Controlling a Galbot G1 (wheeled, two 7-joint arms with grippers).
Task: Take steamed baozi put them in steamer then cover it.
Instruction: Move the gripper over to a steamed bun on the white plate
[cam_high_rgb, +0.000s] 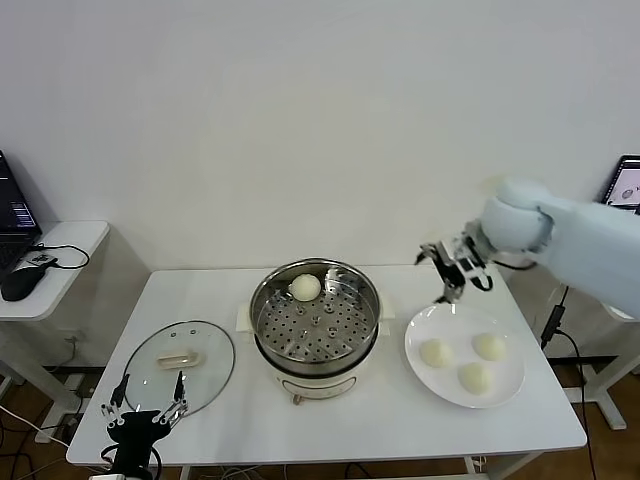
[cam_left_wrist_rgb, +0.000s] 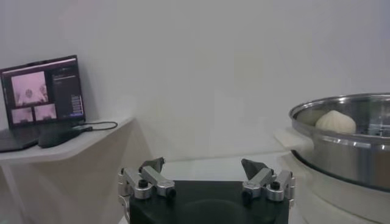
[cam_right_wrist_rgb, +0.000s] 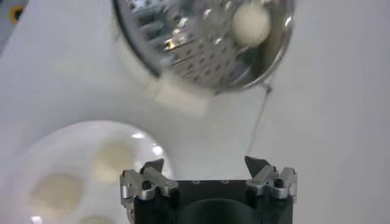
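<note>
- One steamed baozi (cam_high_rgb: 305, 287) sat on the steamer (cam_high_rgb: 315, 315)'s perforated tray, at the far side; three more (cam_high_rgb: 462, 361) waited on the white plate (cam_high_rgb: 419, 330) right of the steamer.
- Cover (cam_high_rgb: 181, 365), clear glass with a metal rim and cream bar handle, lay flat left of the steamer, not yet on.
- Right gripper (cam_high_rgb: 452, 272) hung empty, fingers spread, above the plate's far edge.
- Left gripper (cam_high_rgb: 143, 406) was parked, spread, near the cover.
- Buns looked smooth, round, matte; the steamer was shiny steel.
</note>
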